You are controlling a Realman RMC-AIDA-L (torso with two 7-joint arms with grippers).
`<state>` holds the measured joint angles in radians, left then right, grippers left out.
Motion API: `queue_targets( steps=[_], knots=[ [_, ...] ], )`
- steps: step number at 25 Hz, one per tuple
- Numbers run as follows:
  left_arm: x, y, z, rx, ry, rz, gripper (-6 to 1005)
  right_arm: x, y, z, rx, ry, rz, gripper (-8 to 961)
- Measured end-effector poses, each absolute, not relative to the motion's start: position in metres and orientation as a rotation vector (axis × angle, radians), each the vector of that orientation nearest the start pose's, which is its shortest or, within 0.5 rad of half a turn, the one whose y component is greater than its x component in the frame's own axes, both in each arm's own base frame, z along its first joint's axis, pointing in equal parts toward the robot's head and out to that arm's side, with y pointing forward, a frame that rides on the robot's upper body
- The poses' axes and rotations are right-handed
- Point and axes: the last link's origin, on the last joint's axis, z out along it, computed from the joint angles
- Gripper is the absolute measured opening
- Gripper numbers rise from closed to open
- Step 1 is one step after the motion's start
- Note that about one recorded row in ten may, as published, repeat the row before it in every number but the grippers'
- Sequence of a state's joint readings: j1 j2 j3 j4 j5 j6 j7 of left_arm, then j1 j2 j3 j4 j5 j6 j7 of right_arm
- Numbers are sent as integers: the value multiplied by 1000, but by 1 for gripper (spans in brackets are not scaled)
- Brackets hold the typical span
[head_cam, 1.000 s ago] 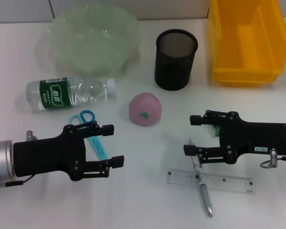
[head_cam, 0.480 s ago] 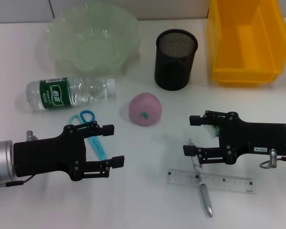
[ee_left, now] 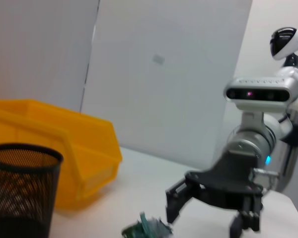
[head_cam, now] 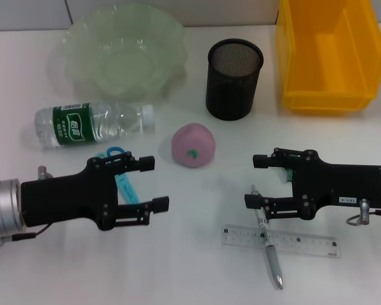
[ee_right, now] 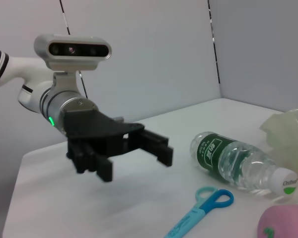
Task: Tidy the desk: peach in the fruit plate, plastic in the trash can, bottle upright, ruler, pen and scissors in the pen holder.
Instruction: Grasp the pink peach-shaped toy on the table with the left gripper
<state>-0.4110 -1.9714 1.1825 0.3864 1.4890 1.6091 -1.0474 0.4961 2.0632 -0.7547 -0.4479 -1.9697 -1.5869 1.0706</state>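
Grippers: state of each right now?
Left gripper: open, holding nothing, above the scissors.
Right gripper: open, holding nothing, near the pen.

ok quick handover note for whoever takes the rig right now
Left pincer: open, empty, over the scissors.
Right pincer: open, empty, beside the plastic scrap, above the pen and ruler.
Bottle lies on its side. Peach is on the desk. Fruit plate, pen holder and trash can look empty.
Done: nothing. Left: everything.
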Motion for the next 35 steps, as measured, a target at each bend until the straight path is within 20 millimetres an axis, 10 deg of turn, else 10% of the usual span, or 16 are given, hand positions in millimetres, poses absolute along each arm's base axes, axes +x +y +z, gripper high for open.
queue_targets(
  steps=[35],
  knots=[
    [-246, 340, -49, -2660, -433, -787, 823, 284, 284, -36, -2830, 455, 743, 819]
  ],
)
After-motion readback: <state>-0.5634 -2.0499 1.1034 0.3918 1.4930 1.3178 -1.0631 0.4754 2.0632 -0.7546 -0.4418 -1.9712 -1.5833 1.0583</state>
